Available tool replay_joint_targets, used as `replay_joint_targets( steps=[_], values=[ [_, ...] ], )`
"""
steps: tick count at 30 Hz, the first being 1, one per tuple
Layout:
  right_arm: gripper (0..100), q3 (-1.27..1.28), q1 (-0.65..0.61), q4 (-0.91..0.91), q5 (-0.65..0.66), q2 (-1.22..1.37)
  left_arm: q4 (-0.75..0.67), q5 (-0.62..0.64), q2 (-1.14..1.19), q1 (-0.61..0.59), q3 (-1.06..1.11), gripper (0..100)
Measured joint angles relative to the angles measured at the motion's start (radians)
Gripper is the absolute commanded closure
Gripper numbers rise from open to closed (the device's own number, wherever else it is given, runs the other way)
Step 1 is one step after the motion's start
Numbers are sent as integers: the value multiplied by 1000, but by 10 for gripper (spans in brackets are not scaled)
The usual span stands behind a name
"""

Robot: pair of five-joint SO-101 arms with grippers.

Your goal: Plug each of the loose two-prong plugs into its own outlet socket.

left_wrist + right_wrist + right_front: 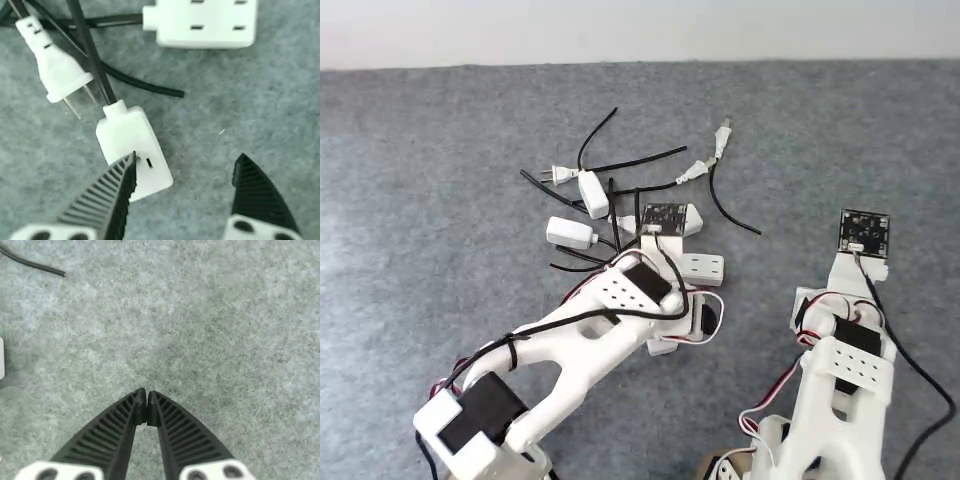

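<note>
My left gripper (pixel 187 160) hangs open just above the carpet. One of its fingers (pixel 117 187) overlaps the end of a small white outlet socket (pixel 131 142) on a black cord, and the other finger stands apart on bare carpet. A white two-prong plug (pixel 56 70) lies just beyond that socket, prongs pointing toward it. Farther off lies a wider white socket block (pixel 200 20). In the high view more plugs (pixel 695 172) and sockets (pixel 570 233) lie tangled in black cords. My right gripper (pixel 146 395) is shut over bare carpet, holding nothing.
Loose black cords (pixel 620 165) cross the middle of the grey carpet (pixel 440 260). A cord end (pixel 50 271) lies ahead of the right gripper. The left arm (pixel 580 335) reaches over the pile; the right arm (pixel 850 360) stands apart at the right.
</note>
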Motion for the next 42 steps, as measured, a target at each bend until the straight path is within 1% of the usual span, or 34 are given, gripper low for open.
replay_joint_targets(
  steps=[8,14,19,31,34,36,40,41,42],
  values=[
    [983,0,0,0,0,0,-26,0,-8,2,31,703],
    [983,0,0,0,0,0,26,0,-8,-5,26,703],
    [983,0,0,0,0,0,51,0,-6,-49,23,703],
    [983,0,0,0,0,0,51,-3,-3,-64,26,703],
    [983,0,0,0,0,0,35,-3,-3,-64,60,710],
    [983,0,0,0,0,0,9,-3,-3,-64,89,765],
    [983,0,0,0,0,0,-26,-3,0,-63,109,965],
    [983,0,0,0,0,0,-35,-3,0,-63,109,994],
    [983,0,0,0,0,0,-44,-8,0,-63,109,987]
  ],
)
